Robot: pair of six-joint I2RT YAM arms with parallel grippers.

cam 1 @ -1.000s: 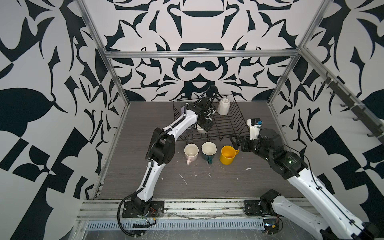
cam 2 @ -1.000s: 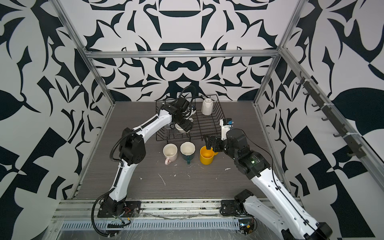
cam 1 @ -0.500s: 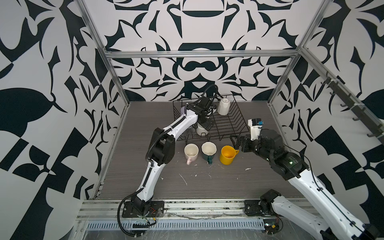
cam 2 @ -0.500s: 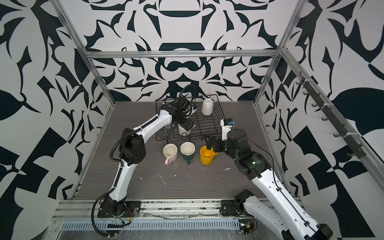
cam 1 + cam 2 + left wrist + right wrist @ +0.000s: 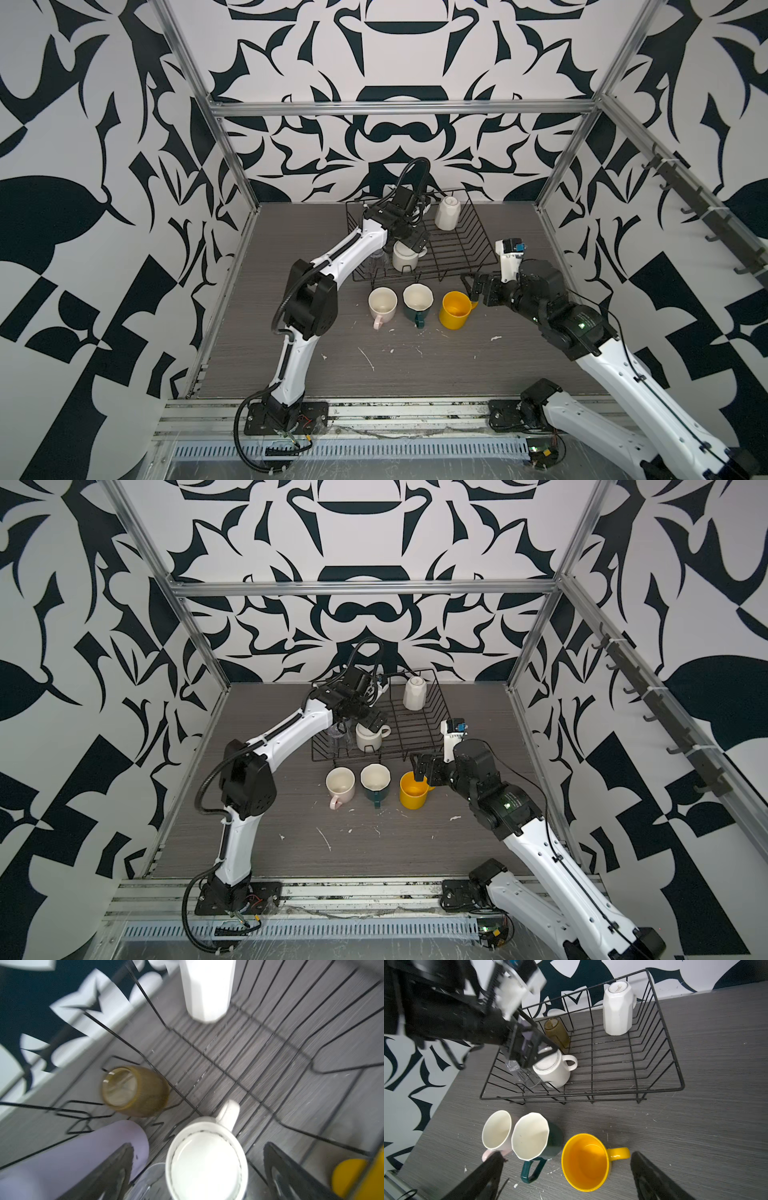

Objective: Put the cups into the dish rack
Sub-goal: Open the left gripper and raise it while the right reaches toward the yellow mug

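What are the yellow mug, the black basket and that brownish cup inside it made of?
Yellow mug: probably glazed ceramic, maybe plastic; smooth, even colour, soft sheen. Black basket: thin metal wire, seemingly coated matte black. Brownish cup: tinted glass or clear plastic; see-through, with a ribbed wall.

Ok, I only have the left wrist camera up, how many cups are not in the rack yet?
Observer: Three, a pink mug, a green mug and a yellow mug, in a row on the table in front of the dish rack.
Operator: Upright?
Observer: Yes, all three mouths up.
Operator: And the right gripper?
Observer: The right gripper is open by the yellow mug's handle side, holding nothing.
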